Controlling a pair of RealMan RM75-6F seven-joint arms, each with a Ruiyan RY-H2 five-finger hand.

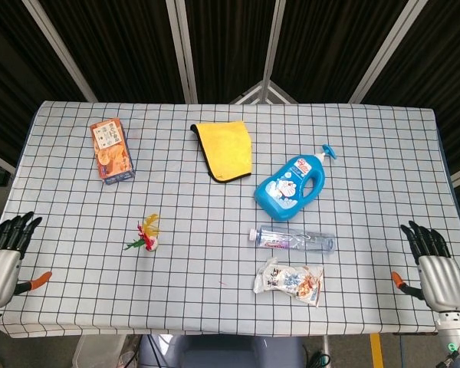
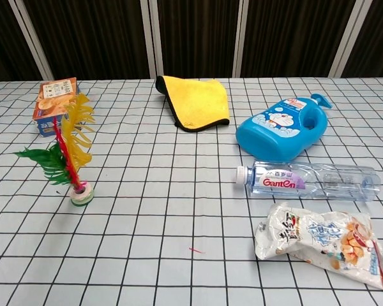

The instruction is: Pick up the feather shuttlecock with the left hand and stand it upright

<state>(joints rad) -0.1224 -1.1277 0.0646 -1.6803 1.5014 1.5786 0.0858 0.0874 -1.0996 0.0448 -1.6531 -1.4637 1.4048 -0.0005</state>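
Left hand (image 1: 1, 261) at the counter's front left corner, over the edge, fingers spread and extended, holding nothing. Well apart from the feather shuttlecock (image 1: 148, 238).

Shuttlecock stands upright on its round base in the front left part of the counter (image 1: 215, 199), free of any contact. In the chest view the feathers (image 2: 67, 148) fan upward: yellow, red, green, leaning slightly toward the left edge.

Right hand (image 1: 433, 264) at the front right corner, fingers apart and straight, empty.

Orange box (image 1: 111, 150) lies flat near the back left corner. Yellow cloth (image 1: 224, 149) lies folded near the middle of the back edge. Blue bottle (image 1: 291, 185) on its side right of centre, pump toward the back right. Clear water bottle (image 1: 293, 239) lies on its side just in front of it, cap toward the left. Snack packet (image 1: 289, 280) lies just in front of the water bottle, near the front edge.
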